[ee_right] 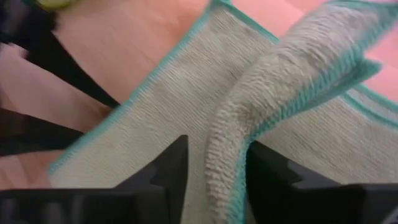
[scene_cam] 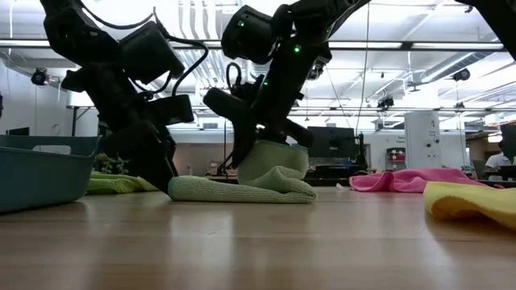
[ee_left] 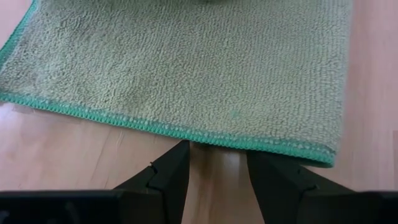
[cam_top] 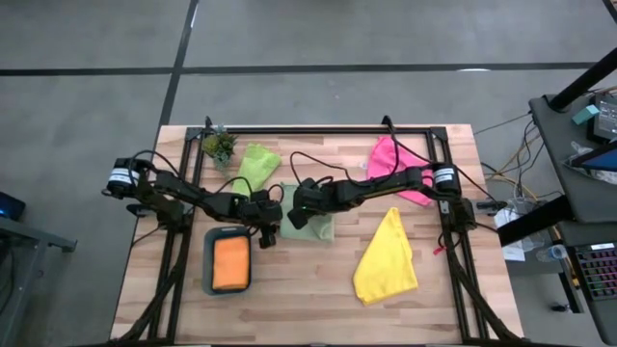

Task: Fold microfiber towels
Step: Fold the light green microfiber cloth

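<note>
Wooden table [cam_top: 318, 308]: lime [cam_top: 254, 166], sage [cam_top: 310, 224], pink [cam_top: 395, 166], yellow towels [cam_top: 388, 258]; teal tray [cam_top: 209, 260]; potted plant [cam_top: 219, 146].

Two black jointed arms [cam_top: 183, 196] [cam_top: 386, 183] carry looping black cables, silver-ringed base joints and small green lights.

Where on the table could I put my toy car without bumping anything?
The front edge of the wooden table is bare between the teal tray and the yellow towel. The back strip between the lime green towel and pink towel is free too. The middle is crowded: both grippers work on the sage green towel.
</note>
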`<action>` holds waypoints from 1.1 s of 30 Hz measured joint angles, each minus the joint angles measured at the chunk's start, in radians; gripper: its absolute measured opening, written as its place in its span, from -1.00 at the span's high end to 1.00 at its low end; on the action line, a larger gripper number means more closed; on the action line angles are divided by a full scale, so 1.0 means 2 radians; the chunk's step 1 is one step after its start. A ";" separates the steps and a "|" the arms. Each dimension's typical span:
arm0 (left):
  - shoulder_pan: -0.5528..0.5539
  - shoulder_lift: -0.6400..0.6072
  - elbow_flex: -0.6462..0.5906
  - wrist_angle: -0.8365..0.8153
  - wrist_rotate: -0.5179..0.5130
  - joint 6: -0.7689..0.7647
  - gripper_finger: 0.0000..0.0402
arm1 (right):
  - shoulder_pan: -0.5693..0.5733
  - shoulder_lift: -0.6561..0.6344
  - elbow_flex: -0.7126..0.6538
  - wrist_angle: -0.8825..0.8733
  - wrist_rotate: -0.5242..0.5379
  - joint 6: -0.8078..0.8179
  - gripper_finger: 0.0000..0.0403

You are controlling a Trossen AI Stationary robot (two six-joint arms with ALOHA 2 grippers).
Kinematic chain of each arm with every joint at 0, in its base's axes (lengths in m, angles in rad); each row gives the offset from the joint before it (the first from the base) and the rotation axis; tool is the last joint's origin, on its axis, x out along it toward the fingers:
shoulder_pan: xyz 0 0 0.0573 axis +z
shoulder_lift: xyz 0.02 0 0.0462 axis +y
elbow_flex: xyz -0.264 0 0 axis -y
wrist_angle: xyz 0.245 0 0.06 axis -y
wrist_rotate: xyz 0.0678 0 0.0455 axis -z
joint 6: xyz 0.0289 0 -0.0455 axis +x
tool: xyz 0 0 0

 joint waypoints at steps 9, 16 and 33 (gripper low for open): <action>0.000 0.000 0.000 0.000 -0.001 0.000 0.28 | -0.001 -0.001 0.013 0.036 0.000 -0.034 0.02; 0.000 -0.001 0.000 -0.001 0.002 0.002 0.28 | 0.000 -0.001 0.015 0.072 -0.006 -0.056 -0.01; -0.002 -0.019 0.000 -0.039 0.017 0.000 0.28 | 0.004 -0.039 0.014 -0.109 0.043 -0.116 0.16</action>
